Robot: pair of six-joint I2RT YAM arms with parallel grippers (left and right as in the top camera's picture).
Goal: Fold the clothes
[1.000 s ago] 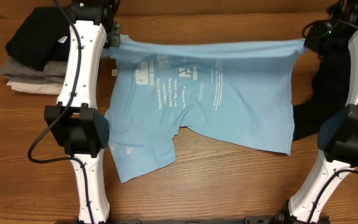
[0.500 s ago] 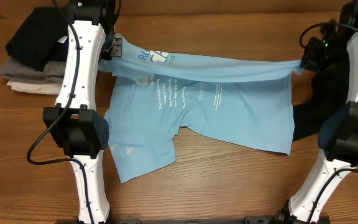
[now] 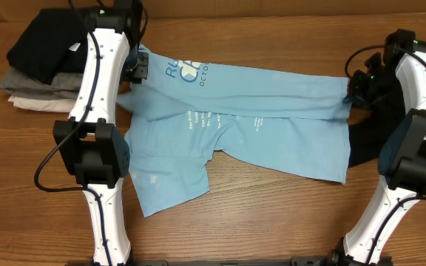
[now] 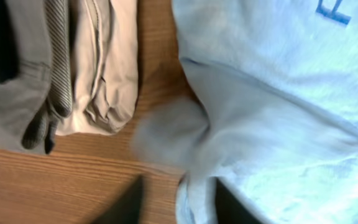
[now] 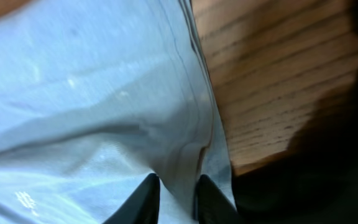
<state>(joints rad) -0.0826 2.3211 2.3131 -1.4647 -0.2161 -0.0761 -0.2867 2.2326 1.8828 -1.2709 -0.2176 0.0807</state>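
The light blue T-shirt (image 3: 272, 129) lies on the table with its far edge folded over toward the front, blue lettering showing on the flap. My left gripper (image 3: 137, 68) is at the flap's left corner. Its jaws stand apart, with the shirt's edge (image 4: 194, 196) loose between them and wood showing beside it, so it is open (image 4: 179, 208). My right gripper (image 3: 352, 90) is at the flap's right end. Its fingers stand slightly apart (image 5: 178, 202) around a ridge of blue cloth (image 5: 179, 168). The loose black garment (image 3: 362, 144) lies by the shirt's right edge.
A neat pile of black, grey and beige garments (image 3: 39, 66) sits at the back left, close to my left gripper; its beige and grey folds (image 4: 98, 68) fill the left wrist view's top left. Bare wood table (image 3: 272, 214) runs along the front.
Both grippers brought the shirt's raised far edge forward and down, laying the upper part over the body. Both sets of jaws have parted from their earlier tight hold.
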